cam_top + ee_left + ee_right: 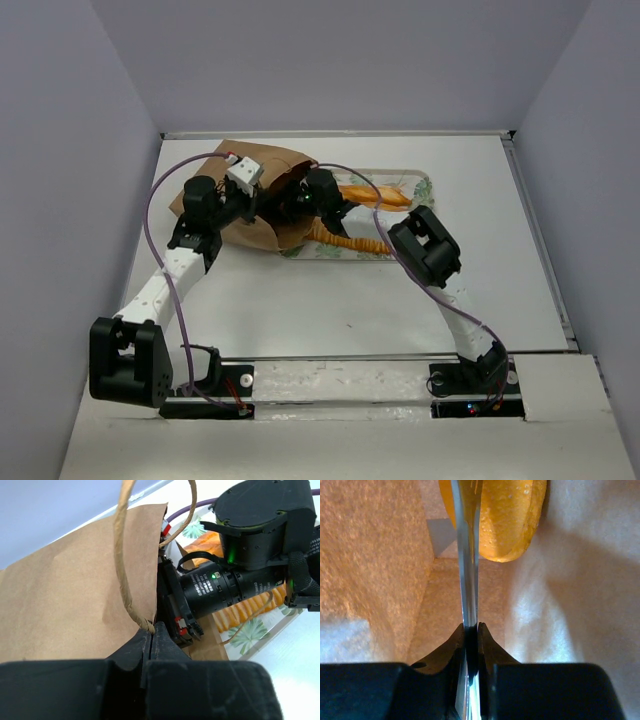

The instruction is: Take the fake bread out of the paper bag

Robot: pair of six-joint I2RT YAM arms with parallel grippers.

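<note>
The brown paper bag lies on its side, mouth toward the tray. In the left wrist view my left gripper is shut on the bag's cord handle at the mouth. My right gripper reaches into the bag's mouth. In the right wrist view it is shut on a thin shiny strip that runs up to a glossy golden loaf inside the bag. A slashed baguette and a ribbed stick loaf lie on the tray.
A leaf-patterned tray sits right of the bag, and its rim shows in the left wrist view. The right arm's wrist is close above the bag mouth. Grey walls enclose the white table.
</note>
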